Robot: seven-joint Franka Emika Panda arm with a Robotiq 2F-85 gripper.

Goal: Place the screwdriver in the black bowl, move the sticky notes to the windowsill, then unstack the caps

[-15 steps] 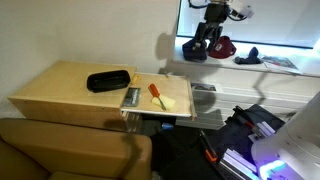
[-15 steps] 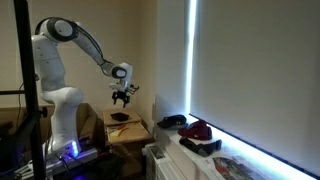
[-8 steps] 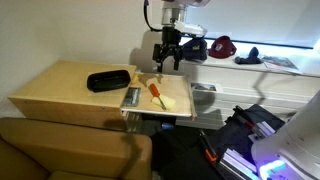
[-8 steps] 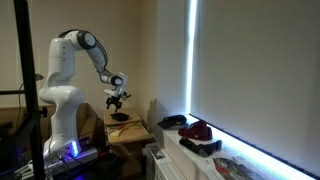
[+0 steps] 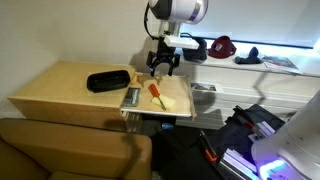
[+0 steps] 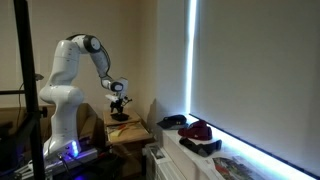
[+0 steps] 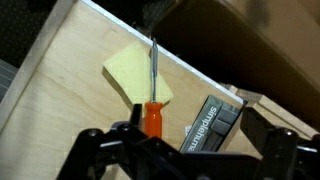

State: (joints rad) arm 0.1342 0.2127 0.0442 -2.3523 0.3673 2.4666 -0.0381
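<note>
The black gripper (image 5: 163, 70) hangs, jaws spread wide, well above the orange-handled, silver-shafted screwdriver (image 7: 152, 100) lying across the pale yellow sticky notes (image 7: 128, 72) on the light wooden table (image 5: 60, 92), seemingly lining up to carry it to the oblong black bowl (image 5: 108, 80).

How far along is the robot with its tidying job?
Nothing looks done yet: the screwdriver lies on the sticky notes, outside the black bowl. In hand: the open end effector hovers above the screwdriver. Left: bowling it, notes to the windowsill, sorting the caps.
</note>
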